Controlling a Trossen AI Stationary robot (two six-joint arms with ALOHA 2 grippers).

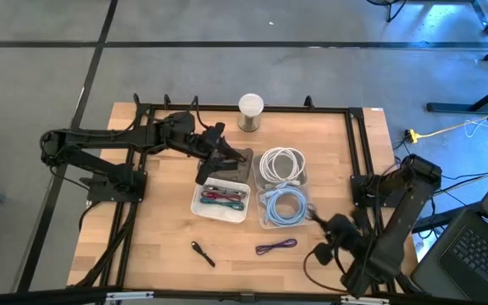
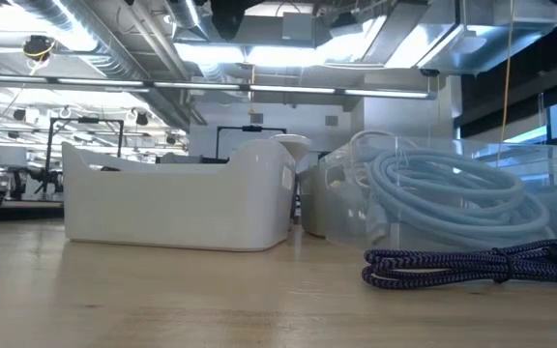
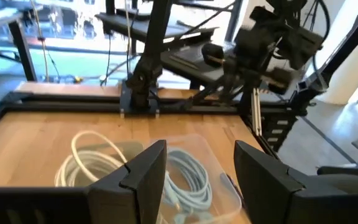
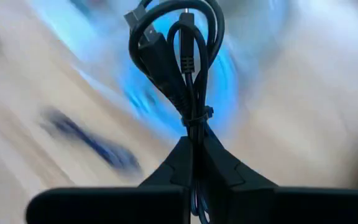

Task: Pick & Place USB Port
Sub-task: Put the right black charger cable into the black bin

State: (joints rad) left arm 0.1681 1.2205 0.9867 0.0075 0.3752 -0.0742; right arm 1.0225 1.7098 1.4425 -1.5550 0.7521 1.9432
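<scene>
No readable writing shows. The right tool (image 4: 194, 155), near the counter's (image 1: 159, 246) front right corner, is clamped on one bundled black cable (image 4: 182, 56). The left tool (image 3: 194, 180), fingers apart and empty, hovers just behind the white bin.

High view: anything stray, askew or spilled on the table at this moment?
Two cables lie loose on the bare wood outside the bins: a purple cable and a small black cable, both near the front edge. The white bin and the clear bin sit straight. The right gripper is shut on a bundled black cable. Nothing looks spilled or damaged.
</scene>
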